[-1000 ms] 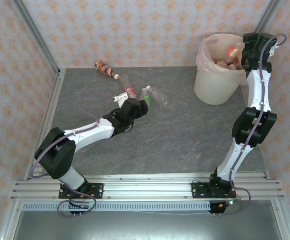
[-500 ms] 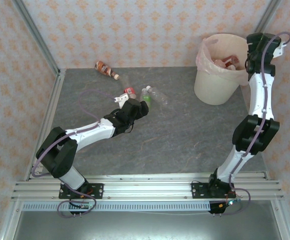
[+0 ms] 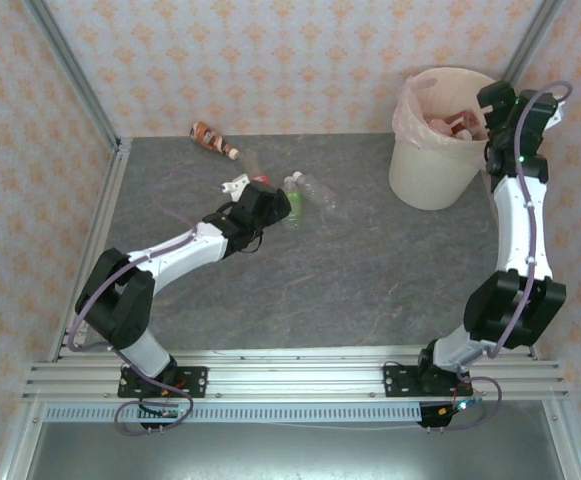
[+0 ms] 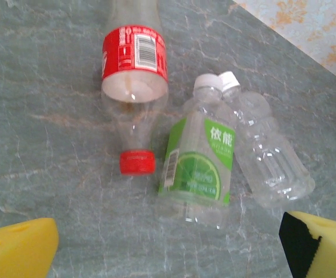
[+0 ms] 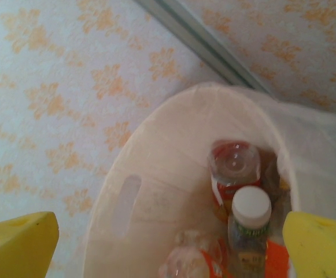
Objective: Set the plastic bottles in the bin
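Where the right pincer (image 5: 168,255) hangs over the bin (image 5: 156,174), its pads spread wide and empty, the pink-lined bucket holds a white-capped bottle (image 5: 251,207) and a red-banded bottle (image 5: 234,165). More bottles sit at the frame's lower edge, cut off and blurred. The bin stands at the far right of the bench (image 3: 370,260).

Left pincer (image 4: 168,255): spread wide, grasping nothing. Lying below it are a red-label bottle (image 4: 134,69) with a red cap, a green-label bottle (image 4: 199,168) and a clear bottle (image 4: 266,156); the last two touch. A brown bottle (image 3: 210,137) lies apart by the back wall. In the top view the left arm hides most of the red-label bottle.
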